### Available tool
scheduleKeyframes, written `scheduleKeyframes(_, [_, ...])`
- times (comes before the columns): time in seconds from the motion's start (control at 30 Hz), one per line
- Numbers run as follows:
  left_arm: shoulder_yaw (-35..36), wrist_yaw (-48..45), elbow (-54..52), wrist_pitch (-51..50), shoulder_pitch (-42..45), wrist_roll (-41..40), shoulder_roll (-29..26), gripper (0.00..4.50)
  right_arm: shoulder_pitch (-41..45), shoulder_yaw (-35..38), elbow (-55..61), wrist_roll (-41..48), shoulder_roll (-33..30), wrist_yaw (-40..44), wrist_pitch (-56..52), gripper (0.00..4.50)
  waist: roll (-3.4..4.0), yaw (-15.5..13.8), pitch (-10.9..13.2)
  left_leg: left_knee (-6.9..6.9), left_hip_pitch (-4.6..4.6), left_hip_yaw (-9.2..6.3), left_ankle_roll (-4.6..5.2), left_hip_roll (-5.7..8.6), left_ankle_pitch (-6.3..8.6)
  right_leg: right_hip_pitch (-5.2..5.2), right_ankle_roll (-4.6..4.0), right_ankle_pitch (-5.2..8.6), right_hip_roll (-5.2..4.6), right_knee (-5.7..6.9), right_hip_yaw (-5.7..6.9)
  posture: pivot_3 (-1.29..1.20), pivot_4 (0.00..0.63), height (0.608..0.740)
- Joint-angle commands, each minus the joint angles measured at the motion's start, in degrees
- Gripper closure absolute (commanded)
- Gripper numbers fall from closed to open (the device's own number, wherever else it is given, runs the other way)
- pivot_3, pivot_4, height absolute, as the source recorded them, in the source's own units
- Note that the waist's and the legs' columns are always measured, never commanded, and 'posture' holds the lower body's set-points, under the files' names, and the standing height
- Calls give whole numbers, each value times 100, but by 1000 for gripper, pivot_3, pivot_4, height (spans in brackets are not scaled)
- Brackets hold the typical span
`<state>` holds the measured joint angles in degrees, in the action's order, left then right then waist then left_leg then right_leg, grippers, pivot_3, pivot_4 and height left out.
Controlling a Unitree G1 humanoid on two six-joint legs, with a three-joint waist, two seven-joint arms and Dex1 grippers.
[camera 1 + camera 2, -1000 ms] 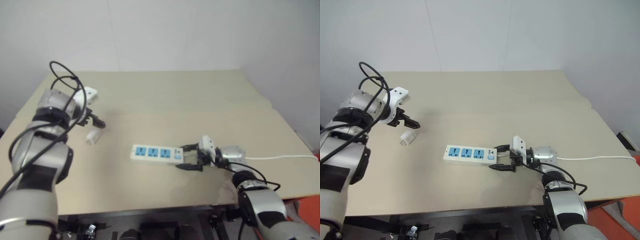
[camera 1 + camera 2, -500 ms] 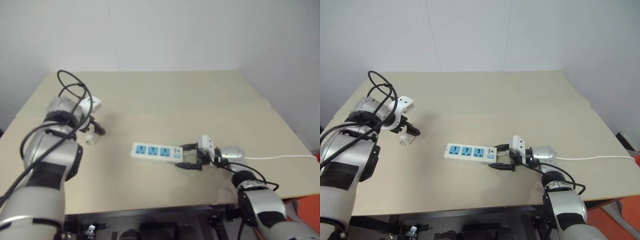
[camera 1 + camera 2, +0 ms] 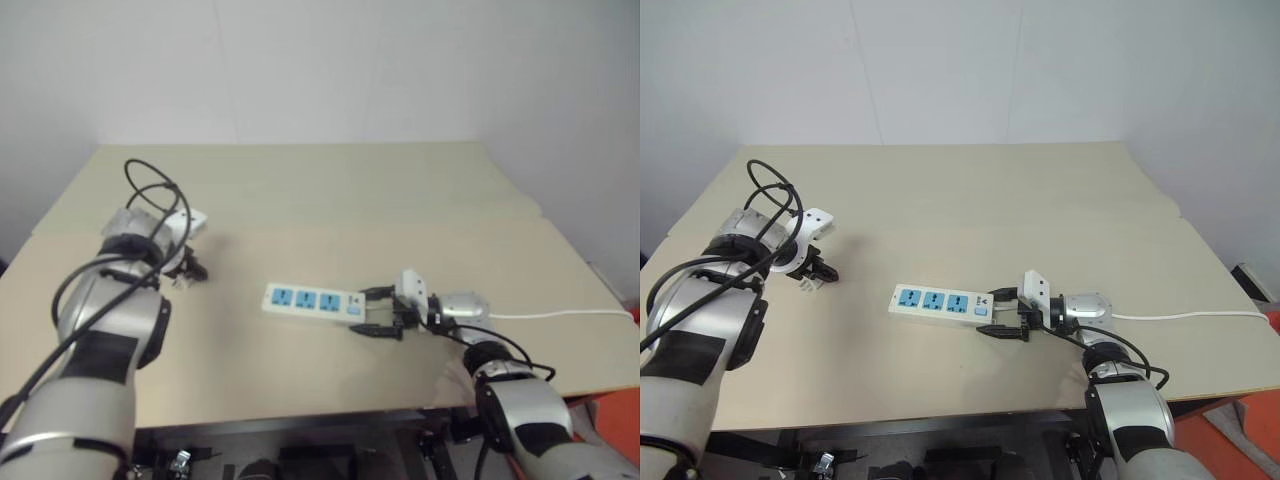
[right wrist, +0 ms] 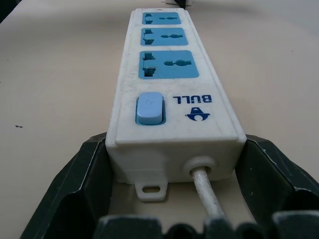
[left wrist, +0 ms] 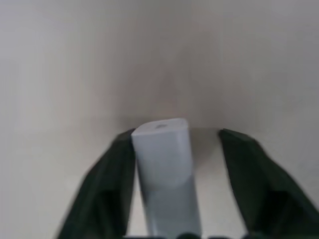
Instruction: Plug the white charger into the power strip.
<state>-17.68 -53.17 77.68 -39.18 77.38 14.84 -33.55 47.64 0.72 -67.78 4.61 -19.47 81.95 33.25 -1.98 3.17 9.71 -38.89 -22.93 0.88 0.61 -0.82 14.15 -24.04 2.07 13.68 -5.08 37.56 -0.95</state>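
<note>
The white charger [image 5: 164,169] lies on the tan table at the left, between the fingers of my left gripper [image 3: 816,273]. One black finger [image 5: 117,179] touches its side; the other stands a small gap off it, so the jaws are still open around it. The power strip [image 3: 312,301] lies flat in the middle of the table, its three blue sockets facing up. My right gripper [image 3: 381,312] is shut on the strip's switch end, a finger [image 4: 84,174] pressed against each long side. The blue switch [image 4: 149,108] sits just ahead of the fingers.
The strip's thin white cord [image 3: 565,315] runs right, toward the table's right edge. The table [image 3: 350,200] is bare between charger and strip and toward the back wall. The front edge runs beneath both arms.
My left gripper has come down and toward me onto the charger, which now sits between its narrowed fingers. The right gripper and the power strip have stayed put.
</note>
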Motion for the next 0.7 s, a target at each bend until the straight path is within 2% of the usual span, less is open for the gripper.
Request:
scheduleKeyframes(0.03, [27,-36,-20,-65,65,139,-18,3312,-22,-61,-50,-130,-43,-199,-6,1090,0,7,0,0,0,0,0,0,0,0,0,0,0,0,0,0,150,740])
scheduleKeyframes(0.07, [39,-70,-31,-87,103,146,-27,3504,-20,-63,-51,-129,-49,-201,-11,1090,0,12,0,0,1,0,0,0,0,0,0,0,0,0,0,0,150,740])
scheduleKeyframes(0.27, [138,-579,-159,-541,516,82,-108,3489,-58,-68,-42,-126,-74,-233,-2,1090,-1,20,0,0,-5,0,0,1,0,-2,0,0,0,-1,2,0,150,740])
scheduleKeyframes(0.47, [-149,-1438,-778,-1945,799,115,-23,3489,-173,-56,2,-105,-87,-257,21,1090,-3,42,1,0,-7,-1,0,2,0,0,2,1,0,-4,6,0,150,740])
scheduleKeyframes(0.57, [-596,-1888,-2640,-3368,60,-131,-175,3489,-245,-55,31,-94,-87,-261,34,1090,0,57,0,3,-3,-4,0,2,0,2,3,2,1,-3,4,0,150,740])
scheduleKeyframes(0.63, [-784,-1800,-4598,-4385,-775,-432,-493,3489,-284,-58,60,-86,-90,-258,35,1090,1,70,-1,6,4,-25,0,-2,0,3,4,2,0,4,-7,0,150,740])
scheduleKeyframes(0.7, [-728,-1561,-5997,-5085,-1424,-734,-722,3489,-309,-61,88,-75,-94,-252,27,1090,1,71,-1,4,1,-42,-1,-4,1,-2,5,3,0,8,-11,0,150,740])
